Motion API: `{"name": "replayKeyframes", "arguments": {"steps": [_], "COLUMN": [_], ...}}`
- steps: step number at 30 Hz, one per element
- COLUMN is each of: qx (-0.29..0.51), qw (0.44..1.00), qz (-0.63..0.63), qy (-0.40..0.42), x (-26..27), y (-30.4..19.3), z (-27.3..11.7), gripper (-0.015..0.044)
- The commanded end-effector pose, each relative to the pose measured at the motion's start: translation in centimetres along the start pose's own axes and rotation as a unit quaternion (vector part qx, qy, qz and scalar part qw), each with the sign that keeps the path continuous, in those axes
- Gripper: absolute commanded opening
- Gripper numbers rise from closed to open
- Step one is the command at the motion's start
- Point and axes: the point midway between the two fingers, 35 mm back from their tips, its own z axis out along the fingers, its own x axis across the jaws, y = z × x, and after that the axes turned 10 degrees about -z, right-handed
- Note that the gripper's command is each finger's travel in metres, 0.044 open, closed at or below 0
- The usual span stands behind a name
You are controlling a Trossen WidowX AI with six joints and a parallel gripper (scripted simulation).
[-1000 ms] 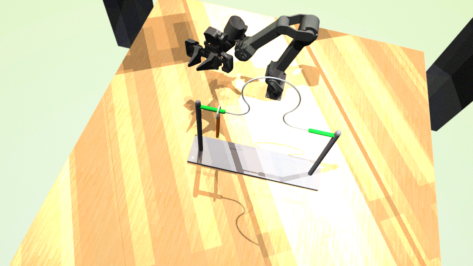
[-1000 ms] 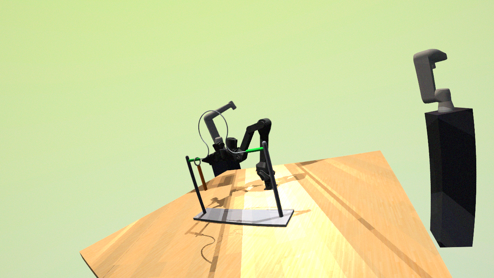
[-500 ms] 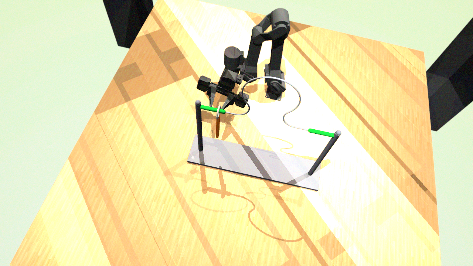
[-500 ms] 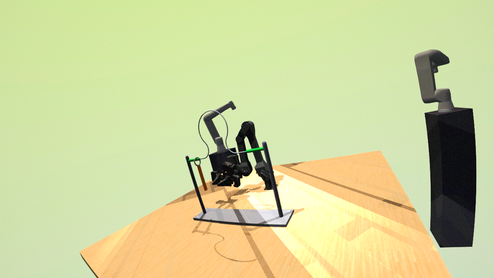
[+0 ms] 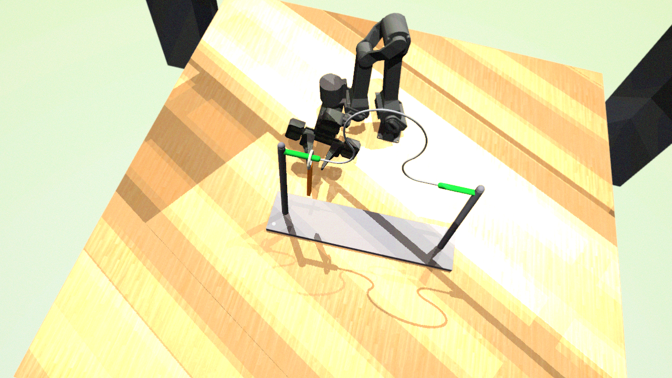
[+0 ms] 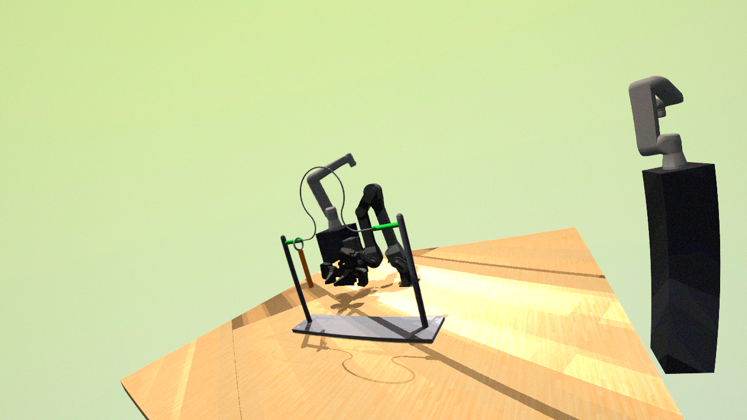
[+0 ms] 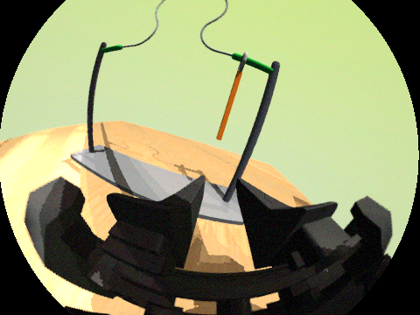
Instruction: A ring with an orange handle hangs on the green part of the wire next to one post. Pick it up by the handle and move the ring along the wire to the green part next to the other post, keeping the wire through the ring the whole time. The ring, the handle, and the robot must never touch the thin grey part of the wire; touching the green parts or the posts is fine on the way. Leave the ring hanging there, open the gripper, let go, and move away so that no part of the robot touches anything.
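The ring hangs around the green part beside one post. Its orange handle points down. The thin grey wire loops up and over to the other green part. My gripper is partly open and empty, low on the arm's side of the frame. In the wrist view the handle is beyond and above the fingertips.
The other post stands at the far end of the grey base plate. Dark pedestals stand beyond the wooden table.
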Motion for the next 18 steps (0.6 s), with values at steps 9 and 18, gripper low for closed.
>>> {"name": "replayKeyframes", "arguments": {"steps": [9, 18], "qx": [-0.015, -0.015], "qw": [0.994, 0.994], "qz": [0.104, 0.105], "qy": [0.0, 0.0], "x": [-1.1, -1.1], "y": [4.4, 4.5], "z": [4.2, 4.6], "gripper": [0.016, 0.016]}}
